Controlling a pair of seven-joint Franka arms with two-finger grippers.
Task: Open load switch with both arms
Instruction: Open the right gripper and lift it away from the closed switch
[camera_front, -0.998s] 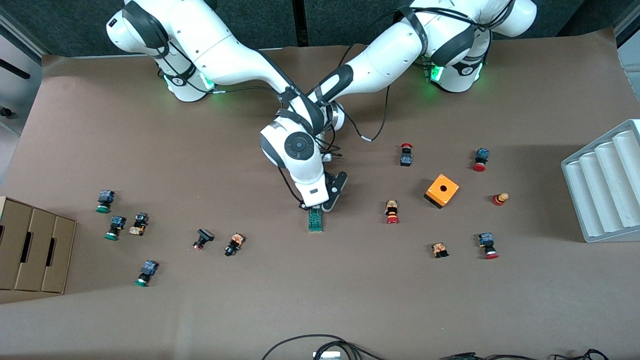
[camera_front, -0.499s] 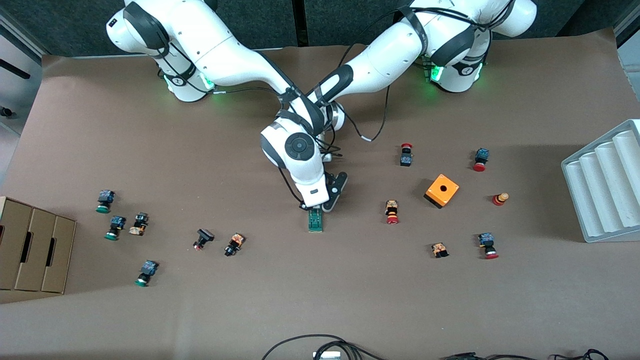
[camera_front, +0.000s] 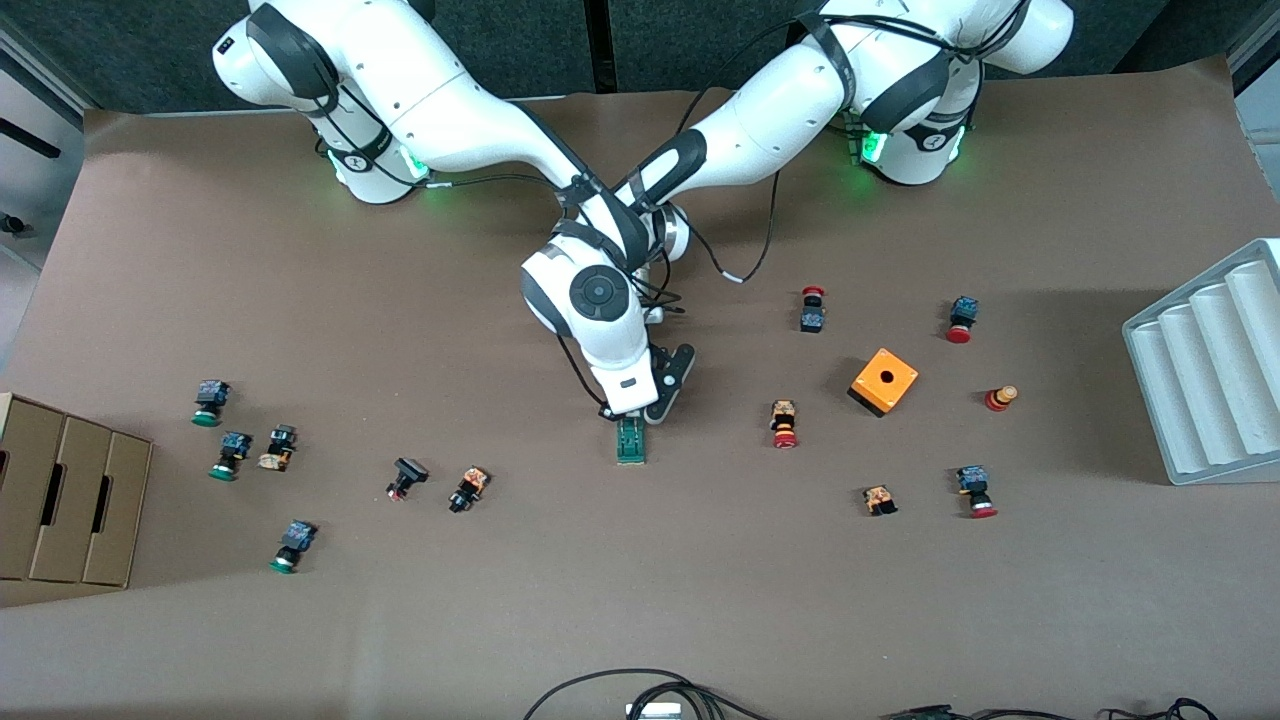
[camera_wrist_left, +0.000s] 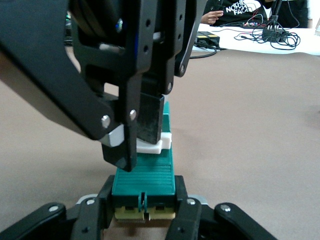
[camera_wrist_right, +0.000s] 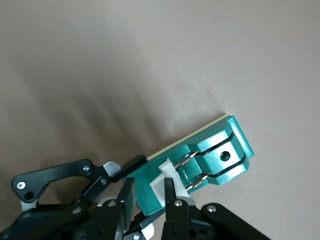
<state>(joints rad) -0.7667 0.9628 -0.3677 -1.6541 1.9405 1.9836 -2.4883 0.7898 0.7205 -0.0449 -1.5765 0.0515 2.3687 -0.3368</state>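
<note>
Load switch (camera_front: 630, 442) flat mid-table, its white sliding piece (camera_wrist_left: 156, 143) pinched by the right gripper (camera_wrist_right: 149, 196); left gripper (camera_wrist_left: 144, 212) clamps the green body's end; orange cube (camera_front: 884, 381) lies toward the left arm's end

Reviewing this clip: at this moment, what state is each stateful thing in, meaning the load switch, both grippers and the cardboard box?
load switch: flat on the table, gripped at two places, white sliding piece pinched.
left gripper: shut on the load switch body's end.
right gripper: shut on the white sliding piece.
cardboard box: closed, at the right arm's end of the table.
</note>
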